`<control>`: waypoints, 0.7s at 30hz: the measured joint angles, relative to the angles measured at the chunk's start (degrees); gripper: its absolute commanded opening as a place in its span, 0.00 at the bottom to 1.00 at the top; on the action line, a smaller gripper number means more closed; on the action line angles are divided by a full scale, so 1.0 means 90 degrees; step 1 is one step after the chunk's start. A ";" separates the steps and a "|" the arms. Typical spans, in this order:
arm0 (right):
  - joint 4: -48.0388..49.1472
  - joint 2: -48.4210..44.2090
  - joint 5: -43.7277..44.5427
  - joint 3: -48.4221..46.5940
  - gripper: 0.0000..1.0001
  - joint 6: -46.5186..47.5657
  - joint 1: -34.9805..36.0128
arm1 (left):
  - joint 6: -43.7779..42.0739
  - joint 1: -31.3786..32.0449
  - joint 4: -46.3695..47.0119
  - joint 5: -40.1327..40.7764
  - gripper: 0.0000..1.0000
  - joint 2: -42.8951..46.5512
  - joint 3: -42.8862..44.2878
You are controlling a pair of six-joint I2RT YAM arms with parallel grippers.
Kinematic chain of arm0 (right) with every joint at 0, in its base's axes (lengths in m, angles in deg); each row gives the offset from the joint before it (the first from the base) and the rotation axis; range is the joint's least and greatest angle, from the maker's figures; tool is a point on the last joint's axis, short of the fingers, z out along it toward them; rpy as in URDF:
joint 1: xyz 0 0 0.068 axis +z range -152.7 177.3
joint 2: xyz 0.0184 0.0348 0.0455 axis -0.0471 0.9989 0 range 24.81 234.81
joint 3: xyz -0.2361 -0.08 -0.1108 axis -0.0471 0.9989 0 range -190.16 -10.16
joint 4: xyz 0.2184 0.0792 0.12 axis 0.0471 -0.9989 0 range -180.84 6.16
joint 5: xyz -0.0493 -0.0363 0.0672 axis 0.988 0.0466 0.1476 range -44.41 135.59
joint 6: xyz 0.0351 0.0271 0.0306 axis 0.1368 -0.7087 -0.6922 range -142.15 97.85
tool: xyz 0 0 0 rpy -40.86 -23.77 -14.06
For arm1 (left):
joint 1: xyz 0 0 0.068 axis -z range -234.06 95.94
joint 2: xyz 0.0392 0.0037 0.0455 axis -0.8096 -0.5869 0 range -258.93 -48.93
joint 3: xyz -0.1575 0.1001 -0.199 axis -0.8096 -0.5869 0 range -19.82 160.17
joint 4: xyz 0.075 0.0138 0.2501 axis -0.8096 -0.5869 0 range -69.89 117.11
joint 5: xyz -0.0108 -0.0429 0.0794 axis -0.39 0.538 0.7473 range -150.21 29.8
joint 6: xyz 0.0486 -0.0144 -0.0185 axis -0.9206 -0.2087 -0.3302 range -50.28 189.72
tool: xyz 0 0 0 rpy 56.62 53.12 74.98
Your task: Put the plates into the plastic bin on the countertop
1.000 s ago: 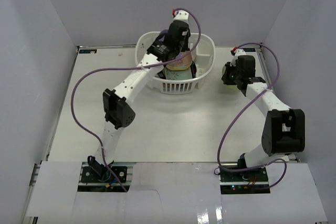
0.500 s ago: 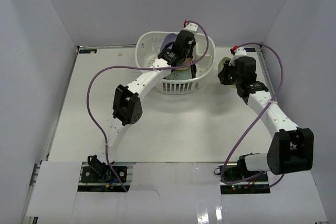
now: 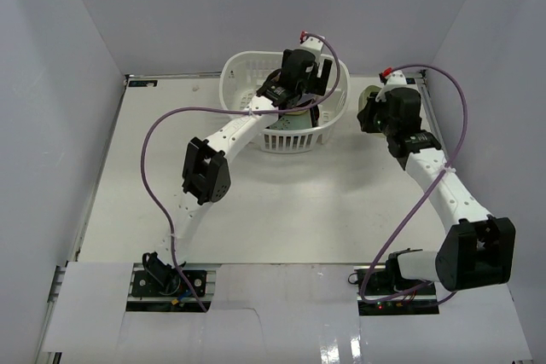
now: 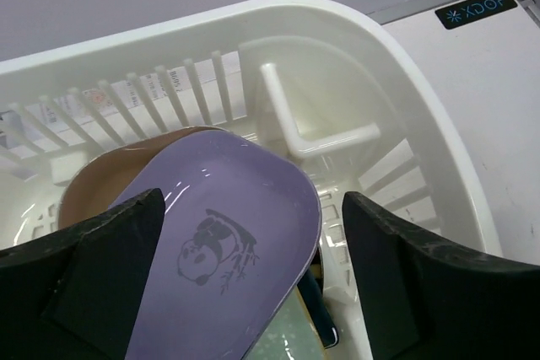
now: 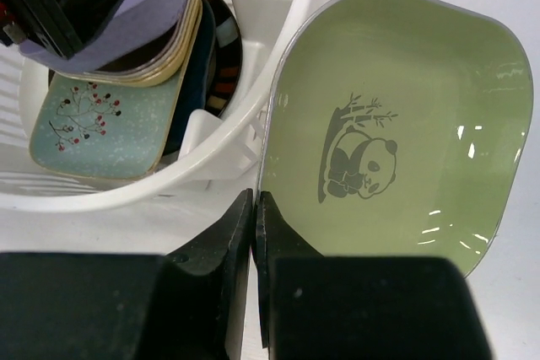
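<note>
Reaching across the white countertop, two robot arms work at the plastic bin, which stands at the far edge near the middle. The left gripper hangs over the bin's interior with its jaws spread wide, grasping nothing. The lavender plate, printed with a panda, lies between and below them, leaning on a tan plate inside the bin. The right gripper is clenched on the rim of the green plate, which also bears a panda and is held just outside the bin's right wall, above the tabletop. Deeper in the bin lie a pale teal dish with a sprig pattern and a dark dish beside it, half hidden.

By the look of things the lavender plate is delivered. The green one, the only plate in view outside the bin, appears to be the step in hand. The next move calls for the left arm to lift clear. The right arm must then raise the green plate over the rim, carry it left and let go above the stack without knocking the wall.
</note>
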 measured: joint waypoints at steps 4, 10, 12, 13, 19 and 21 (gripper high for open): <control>-0.0070 0.0000 -0.0070 -0.0369 0.08 0.0066 0.0051 | -0.0056 0.0000 -0.0022 0.0170 0.98 0.0449 -0.0396; -0.0211 0.0765 -0.0143 -0.2021 0.08 0.0561 0.0821 | 0.0129 0.0000 0.0070 0.0508 0.98 0.3111 -0.2771; -0.0233 0.1120 -0.0158 -0.2523 0.08 0.0704 0.1214 | 0.0294 -0.0002 0.0262 0.0627 0.98 0.4342 -0.3847; -0.0228 0.1282 -0.0175 -0.2722 0.08 0.0765 0.1365 | 0.0386 -0.0002 0.0236 0.0695 0.98 0.4947 -0.4384; -0.0760 0.2866 -0.0243 -0.4350 0.08 0.1494 0.2246 | 0.1037 -0.0078 0.0243 0.1105 0.98 0.7708 -0.7261; -0.1032 0.3529 -0.0080 -0.4954 0.08 0.1739 0.2480 | 0.1200 -0.0119 0.0015 0.1217 0.98 0.8094 -0.7878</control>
